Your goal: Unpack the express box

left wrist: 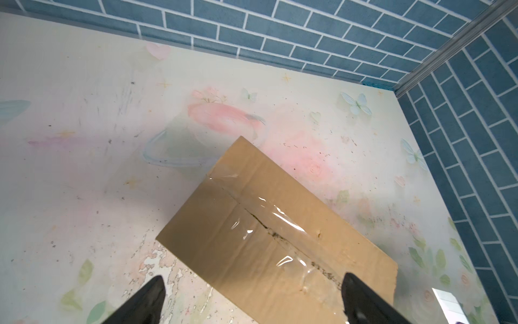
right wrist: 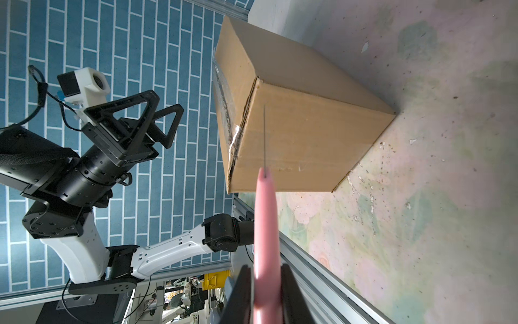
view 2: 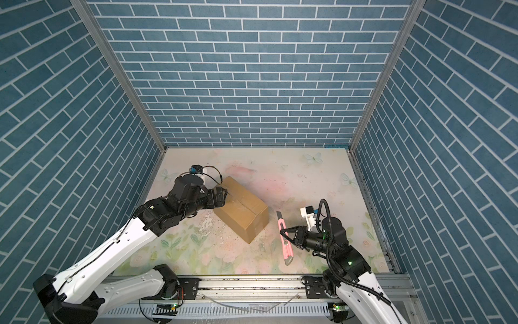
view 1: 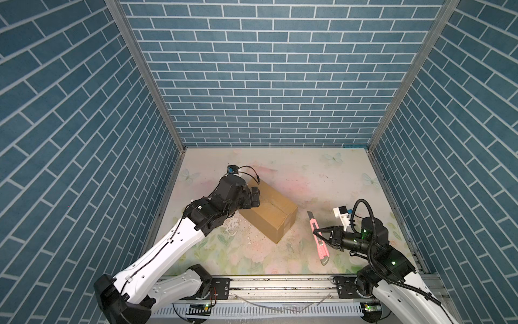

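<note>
In both top views, the plain brown oblong corrugated cardboard express box (view 1: pixel 273 214) lies closed and set diagonally near the middle of the pale floral-printed worktop (view 1: pixel 308 174). The left gripper (view 1: pixel 254 197) hangs over the far left corner of the express box with its fingers spread, grasping nothing. The right gripper (view 1: pixel 319 237) is clenched on a pink plastic utility knife (view 1: pixel 324 252), which lies near the right end of the express box but apart from it. In the left wrist view, the black fingers (left wrist: pixel 148 297) stand wide apart above the express box (left wrist: pixel 266 230), and clear tape (left wrist: pixel 280 221) covers its lengthwise seam. In the right wrist view, the fingers (right wrist: pixel 288 297) clamp the utility knife (right wrist: pixel 266 224), and its thin blade (right wrist: pixel 265 134) points at an end face of the express box (right wrist: pixel 308 146). The blade does not touch the face.
</note>
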You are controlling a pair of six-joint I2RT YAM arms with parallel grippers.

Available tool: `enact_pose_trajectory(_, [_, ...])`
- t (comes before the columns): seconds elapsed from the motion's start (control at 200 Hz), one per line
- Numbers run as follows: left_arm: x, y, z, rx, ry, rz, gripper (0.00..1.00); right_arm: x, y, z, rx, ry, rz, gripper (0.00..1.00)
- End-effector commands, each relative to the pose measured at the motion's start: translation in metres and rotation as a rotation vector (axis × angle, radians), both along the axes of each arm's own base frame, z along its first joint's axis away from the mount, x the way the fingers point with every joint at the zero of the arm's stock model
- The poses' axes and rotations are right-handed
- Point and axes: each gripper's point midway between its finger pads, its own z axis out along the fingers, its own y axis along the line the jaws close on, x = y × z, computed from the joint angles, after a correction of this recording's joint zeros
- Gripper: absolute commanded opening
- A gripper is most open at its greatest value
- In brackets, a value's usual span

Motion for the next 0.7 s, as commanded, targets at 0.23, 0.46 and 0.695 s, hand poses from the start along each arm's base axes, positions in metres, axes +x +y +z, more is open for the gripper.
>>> enact_pose_trajectory(0.23, [0.008, 0.024, -0.017, 0.069, -0.017, 0.066, 1.00, 0.005, 0.022, 0.000, 0.081, -0.030, 0.029, 0.00])
enact_pose_trajectory(0.46, [0.010, 0.033, -0.022, 0.054, -0.021, 0.092, 1.00, 0.002, 0.032, 0.002, 0.090, -0.058, 0.066, 0.00])
enact_pose_trajectory(0.695, [0.015, 0.038, -0.027, 0.048, -0.018, 0.105, 1.00, 0.002, 0.038, -0.002, 0.096, -0.059, 0.078, 0.00])
